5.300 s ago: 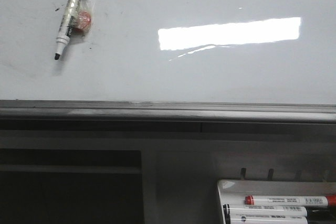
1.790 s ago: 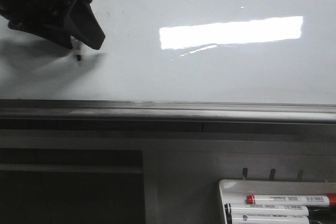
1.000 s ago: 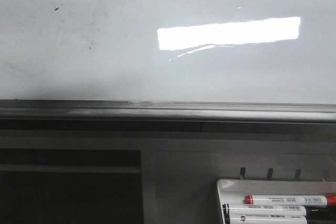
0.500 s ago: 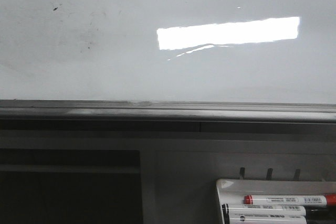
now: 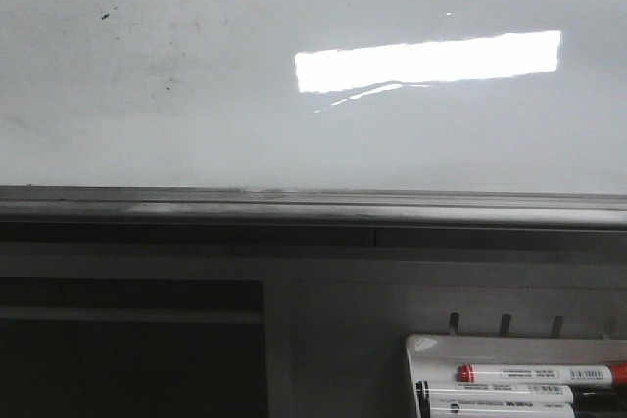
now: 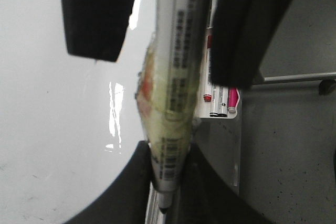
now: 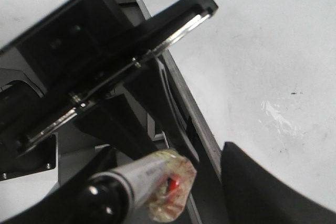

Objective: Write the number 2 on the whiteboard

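Observation:
The whiteboard (image 5: 294,134) is glossy white with a bright light reflection, faint smudges and small dark specks; no number 2 shows on it. Neither gripper shows in the front view. In the left wrist view my left gripper (image 6: 167,156) is shut on a white marker (image 6: 176,77) wrapped in tape, its black tip between the fingers. The right gripper's black fingers (image 6: 94,19) flank the marker's other end: one looks to touch it, the other stands apart. In the right wrist view my right gripper (image 7: 157,182) is open with the taped marker (image 7: 147,174) between its jaws, beside the board (image 7: 273,51).
The board's grey metal bottom edge (image 5: 313,208) runs across the front view. Below it at the right a small white tray (image 5: 509,349) holds several markers; it also shows in the left wrist view (image 6: 235,114). A dark recess (image 5: 127,349) lies at lower left.
The marker lay on the board's upper left, then a gripper came down over it. Both have since left the front view, and the shadow at the left has faded.

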You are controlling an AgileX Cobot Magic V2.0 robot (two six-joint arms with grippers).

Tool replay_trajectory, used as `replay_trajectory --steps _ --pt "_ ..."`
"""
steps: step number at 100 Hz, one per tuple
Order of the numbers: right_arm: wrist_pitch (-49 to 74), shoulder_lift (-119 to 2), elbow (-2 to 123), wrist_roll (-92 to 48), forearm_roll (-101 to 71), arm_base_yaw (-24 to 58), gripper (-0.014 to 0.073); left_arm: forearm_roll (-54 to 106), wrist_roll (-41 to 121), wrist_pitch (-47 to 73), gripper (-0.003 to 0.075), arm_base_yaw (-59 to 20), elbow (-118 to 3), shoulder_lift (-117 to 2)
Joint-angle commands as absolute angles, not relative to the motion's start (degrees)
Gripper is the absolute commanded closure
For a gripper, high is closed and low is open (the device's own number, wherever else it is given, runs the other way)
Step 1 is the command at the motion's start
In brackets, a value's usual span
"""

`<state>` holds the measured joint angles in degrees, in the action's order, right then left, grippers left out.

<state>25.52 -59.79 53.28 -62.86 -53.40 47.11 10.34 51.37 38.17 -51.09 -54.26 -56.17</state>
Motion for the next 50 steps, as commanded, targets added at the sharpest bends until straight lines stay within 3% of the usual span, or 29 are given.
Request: replay_trajectory --steps 1,28,50 --pt "22.7 -60.2 55.2 -63.5 -54.9 47.3 0.0292 11.1 51.1 34.6 0.0741 -51.5 -55.9 -55.2" --pt "25.2 -61.7 55.2 -63.5 -54.9 47.3 0.0669 11.1 51.0 34.3 0.0741 -51.5 -55.9 -55.2" --pt "23.1 -61.7 55.2 -63.5 -54.9 47.3 0.0671 11.4 50.4 33.9 0.0739 -51.5 -55.9 -55.2"
